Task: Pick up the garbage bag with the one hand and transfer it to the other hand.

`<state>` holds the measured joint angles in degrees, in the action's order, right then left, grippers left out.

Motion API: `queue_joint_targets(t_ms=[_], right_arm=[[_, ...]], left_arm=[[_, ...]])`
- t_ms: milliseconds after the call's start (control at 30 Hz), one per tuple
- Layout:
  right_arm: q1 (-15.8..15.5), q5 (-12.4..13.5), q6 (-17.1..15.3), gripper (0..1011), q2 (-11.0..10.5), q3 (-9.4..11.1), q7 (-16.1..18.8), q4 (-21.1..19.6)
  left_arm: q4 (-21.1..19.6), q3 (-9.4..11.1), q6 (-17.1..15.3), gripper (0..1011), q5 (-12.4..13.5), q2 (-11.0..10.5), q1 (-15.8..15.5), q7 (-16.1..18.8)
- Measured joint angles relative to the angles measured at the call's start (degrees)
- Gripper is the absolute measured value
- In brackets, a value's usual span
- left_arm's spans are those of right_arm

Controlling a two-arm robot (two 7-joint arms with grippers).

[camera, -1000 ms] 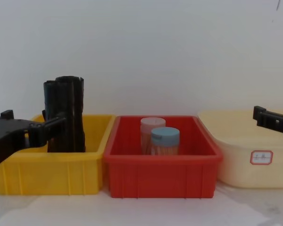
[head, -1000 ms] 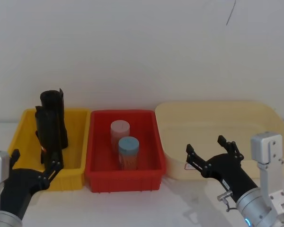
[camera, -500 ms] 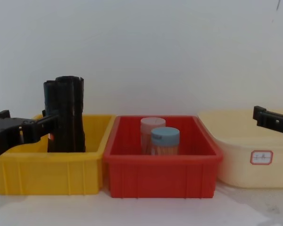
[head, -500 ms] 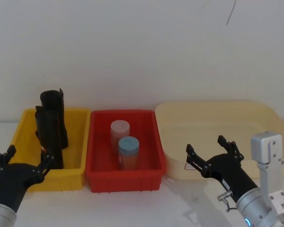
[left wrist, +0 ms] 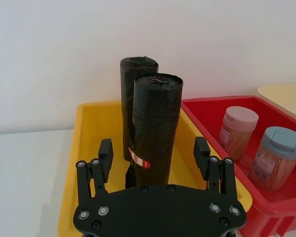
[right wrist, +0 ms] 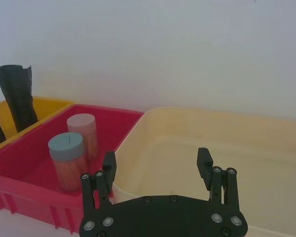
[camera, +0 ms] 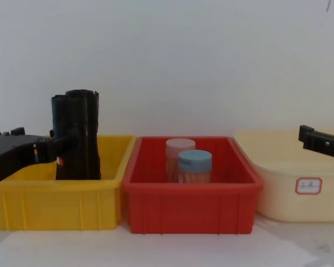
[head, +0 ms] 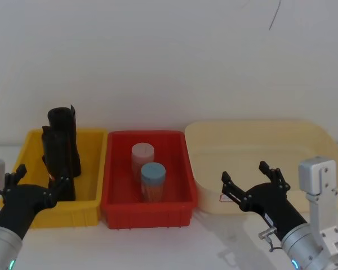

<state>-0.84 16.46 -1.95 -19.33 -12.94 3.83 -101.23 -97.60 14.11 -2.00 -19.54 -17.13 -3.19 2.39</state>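
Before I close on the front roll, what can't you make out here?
- Base of the garbage bag: in the left wrist view, hidden behind the open left gripper; in the chest view, behind the yellow bin wall.
- Text on its red-and-white label: too small.
- The second roll: largely hidden behind the first.
- Text on the white label of the tub: chest view, too small.
The right gripper waits open by the tub.

Plastic nearly everywhere, smooth and mostly matt.

The bag (left wrist: 155, 118) is a roll of thin black film, smooth with a faint sheen, and its label (left wrist: 139, 159) is possibly paper. The rear roll (left wrist: 133, 89) looks like the same film. The yellow bin (camera: 55, 206), red bin (camera: 189, 208) and tub (camera: 284, 194) are smooth moulded plastic, slightly glossy. The pink jar (camera: 180, 153) and blue jar (camera: 194, 169) seem to be clear plastic with matt lids. My left gripper (left wrist: 153, 148) and right gripper (right wrist: 157, 163) are matt black with bright metal screws (left wrist: 103, 211).
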Motion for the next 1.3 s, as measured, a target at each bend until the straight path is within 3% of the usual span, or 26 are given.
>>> queue_joint_targets(t_ms=[767,1300], right_arm=[[0.01,0.00,0.00,1001,0.00,0.00,0.00,0.00],[0.01,0.00,0.00,1001,0.00,0.00,0.00,0.00]], left_arm=[[7.43,0.50,-0.13,1000,-0.66,1.18,-6.98,-5.77],[12.59,0.16,2.42,968,-0.50,2.49,-10.80,-8.66]])
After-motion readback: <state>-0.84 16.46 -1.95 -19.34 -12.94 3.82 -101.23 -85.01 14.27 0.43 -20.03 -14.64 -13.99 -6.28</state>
